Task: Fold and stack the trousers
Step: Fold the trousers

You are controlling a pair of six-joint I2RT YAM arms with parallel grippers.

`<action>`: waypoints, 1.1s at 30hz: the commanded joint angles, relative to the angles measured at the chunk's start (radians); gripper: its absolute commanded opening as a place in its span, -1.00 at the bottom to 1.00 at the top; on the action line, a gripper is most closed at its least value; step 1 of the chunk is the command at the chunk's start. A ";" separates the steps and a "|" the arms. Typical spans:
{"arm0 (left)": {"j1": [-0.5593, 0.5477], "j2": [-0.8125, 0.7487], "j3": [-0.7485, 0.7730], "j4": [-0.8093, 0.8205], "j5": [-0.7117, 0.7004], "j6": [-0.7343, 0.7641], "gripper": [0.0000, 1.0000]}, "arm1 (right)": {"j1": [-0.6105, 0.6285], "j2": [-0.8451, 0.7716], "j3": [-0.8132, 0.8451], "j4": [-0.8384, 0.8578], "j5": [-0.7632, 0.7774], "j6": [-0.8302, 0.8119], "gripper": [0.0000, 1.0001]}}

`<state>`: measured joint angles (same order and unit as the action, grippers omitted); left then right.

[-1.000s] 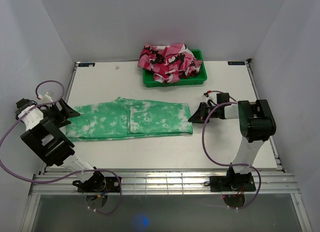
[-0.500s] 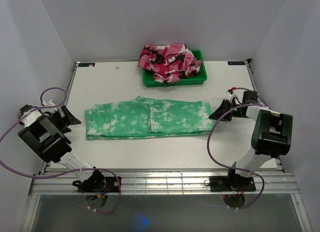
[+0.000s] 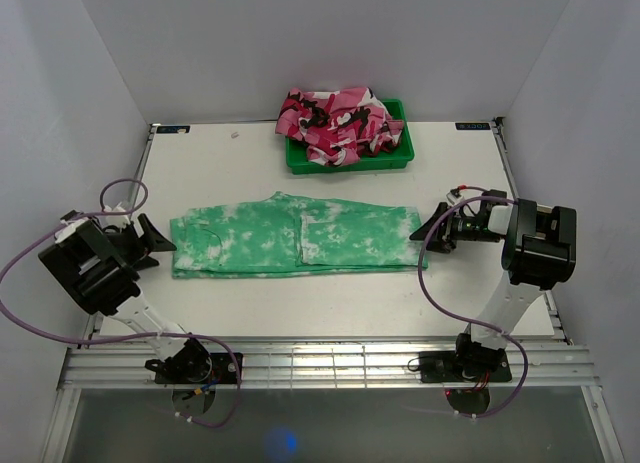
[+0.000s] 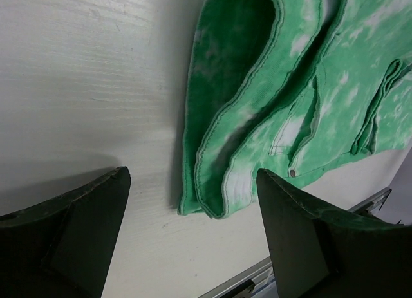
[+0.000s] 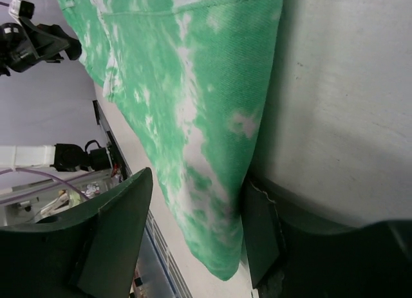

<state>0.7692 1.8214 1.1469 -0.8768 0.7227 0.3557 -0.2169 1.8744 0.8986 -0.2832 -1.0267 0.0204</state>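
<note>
Top external: trousers (image 3: 290, 238) flat between spread left end effector (image 3: 160, 253) and spread right end effector (image 3: 420, 234).

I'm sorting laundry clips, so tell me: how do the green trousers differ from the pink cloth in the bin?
The trousers are green with white blotches; the pink cloth is pink, white and dark. The trousers lie spread flat; the pink cloth is bunched in a heap. The trousers rest directly on the table; the pink cloth fills a green bin. Both are soft patterned fabric.
</note>
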 commanded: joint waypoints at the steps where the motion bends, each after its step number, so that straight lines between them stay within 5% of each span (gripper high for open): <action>1: -0.013 0.025 0.001 0.022 0.043 0.003 0.78 | 0.005 0.063 -0.036 0.061 0.123 -0.005 0.23; 5: -0.037 0.041 -0.012 0.019 0.069 0.008 0.78 | 0.008 0.074 -0.011 0.050 0.093 0.001 -0.19; 8: -0.041 0.050 -0.016 0.012 0.095 0.012 0.77 | 0.010 0.071 0.009 0.027 0.079 -0.002 -0.84; 12: -0.041 0.049 -0.022 0.010 0.127 0.015 0.74 | -0.007 0.000 0.069 -0.028 0.071 -0.016 -0.84; 18: -0.060 0.035 -0.039 0.056 0.118 0.002 0.34 | -0.056 -0.135 0.212 -0.243 0.099 -0.118 -0.85; 27: -0.252 -0.053 -0.160 0.182 0.092 -0.134 0.59 | -0.065 -0.285 0.375 -0.375 0.155 -0.116 -0.85; 33: -0.361 0.012 -0.187 0.259 0.109 -0.233 0.54 | -0.039 -0.343 0.384 -0.309 0.128 -0.028 -0.85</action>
<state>0.4492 1.7988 0.9897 -0.7021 0.8623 0.1772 -0.2726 1.5856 1.2415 -0.6224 -0.8692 -0.0586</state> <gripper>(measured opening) 0.778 0.108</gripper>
